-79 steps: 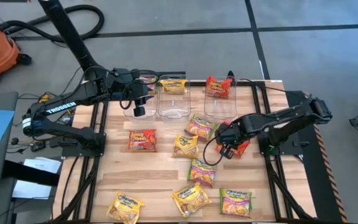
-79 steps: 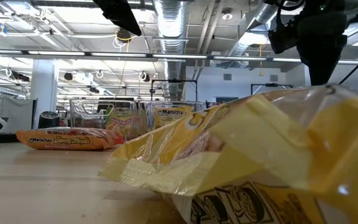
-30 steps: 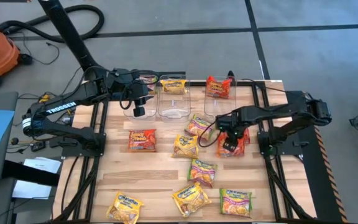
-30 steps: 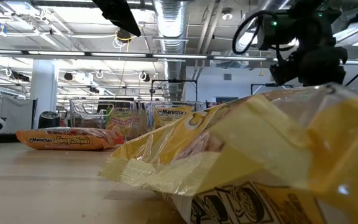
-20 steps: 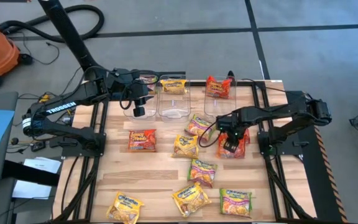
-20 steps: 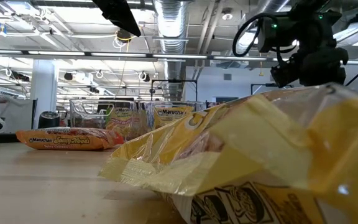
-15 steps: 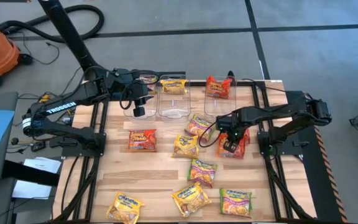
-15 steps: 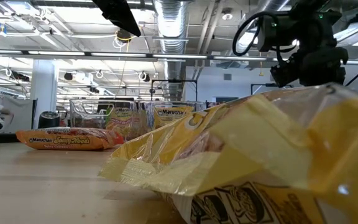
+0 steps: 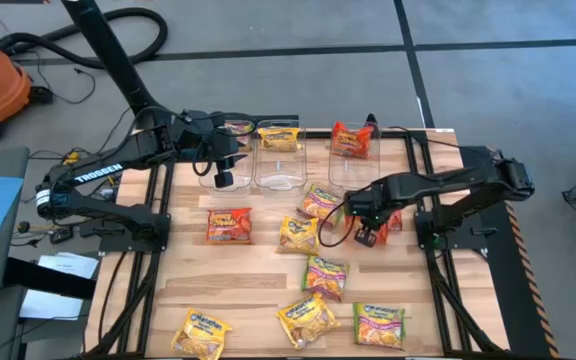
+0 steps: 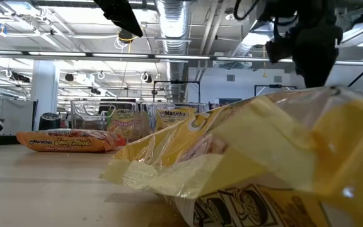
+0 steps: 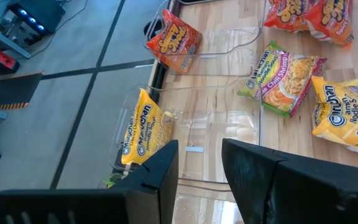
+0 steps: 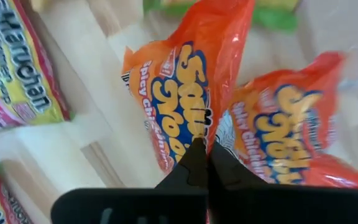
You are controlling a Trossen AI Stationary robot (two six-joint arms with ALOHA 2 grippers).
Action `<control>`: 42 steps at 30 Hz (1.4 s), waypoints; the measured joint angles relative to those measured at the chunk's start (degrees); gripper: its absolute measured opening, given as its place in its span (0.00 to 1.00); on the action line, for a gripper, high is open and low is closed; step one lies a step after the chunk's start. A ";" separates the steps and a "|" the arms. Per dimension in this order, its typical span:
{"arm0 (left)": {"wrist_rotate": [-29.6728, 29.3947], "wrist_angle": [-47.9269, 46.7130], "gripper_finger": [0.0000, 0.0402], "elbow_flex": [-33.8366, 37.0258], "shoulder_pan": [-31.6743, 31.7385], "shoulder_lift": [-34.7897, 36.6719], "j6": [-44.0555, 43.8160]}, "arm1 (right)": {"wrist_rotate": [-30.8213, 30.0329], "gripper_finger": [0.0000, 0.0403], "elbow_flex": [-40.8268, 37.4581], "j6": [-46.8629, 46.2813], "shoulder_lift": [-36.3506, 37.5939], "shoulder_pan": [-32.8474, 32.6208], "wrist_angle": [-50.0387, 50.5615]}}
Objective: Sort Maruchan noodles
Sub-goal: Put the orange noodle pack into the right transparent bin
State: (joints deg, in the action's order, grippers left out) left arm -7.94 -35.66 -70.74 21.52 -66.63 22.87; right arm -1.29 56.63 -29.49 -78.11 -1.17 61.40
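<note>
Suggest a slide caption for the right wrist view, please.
Right gripper shut, pinching the edge of a red-orange Maruchan packet, a second red-orange packet beside it.

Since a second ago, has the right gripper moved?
Yes. The right gripper, shut on a red-orange packet, has shifted slightly toward the clear bins at the table's far edge, seemingly lifting the packet off the wood.

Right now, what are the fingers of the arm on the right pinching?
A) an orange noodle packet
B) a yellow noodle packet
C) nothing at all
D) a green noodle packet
A: in the right wrist view the right gripper has its fingers shut on a fold of an orange noodle packet, lifted above a second orange packet on the table.
</note>
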 joint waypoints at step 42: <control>0.01 -0.12 0.28 0.00 -0.02 0.00 -1.55 | -20.53 0.01 19.47 42.51 -17.49 34.71 -6.93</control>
State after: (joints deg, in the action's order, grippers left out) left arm -7.92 -35.78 -70.74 21.50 -66.63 21.32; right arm -21.82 76.09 13.02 -95.60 33.54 54.47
